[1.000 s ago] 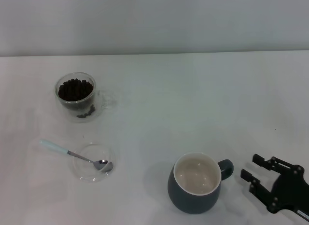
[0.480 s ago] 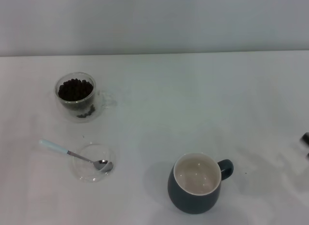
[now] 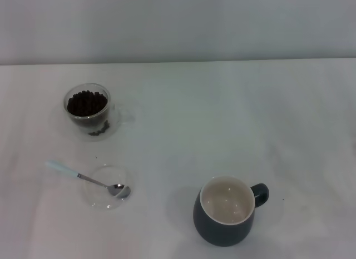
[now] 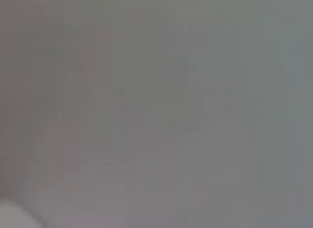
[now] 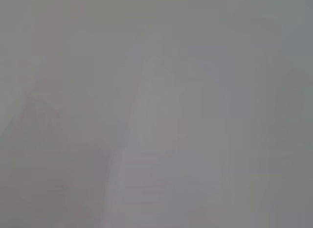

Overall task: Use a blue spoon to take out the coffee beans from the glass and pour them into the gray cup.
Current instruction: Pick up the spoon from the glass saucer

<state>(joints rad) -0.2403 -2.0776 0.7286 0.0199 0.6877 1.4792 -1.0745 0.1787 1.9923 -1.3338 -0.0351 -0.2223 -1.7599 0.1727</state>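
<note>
Neither arm shows in any view, so jaw state unknown on both. Blue spoon (image 3: 88, 179) lies untouched, bowl in a clear saucer (image 3: 107, 187), pale handle out on the counter (image 3: 233, 114). Probably light, stiff, slippery metal; pinch the handle end.

Place: a bare staged test bench, not a lived-in kitchen.
Surface: a plain white desk (image 3: 222, 114) running edge to edge.
Backdrop: a blank pale grey wall (image 3: 178, 25) behind the desk's far edge.
</note>
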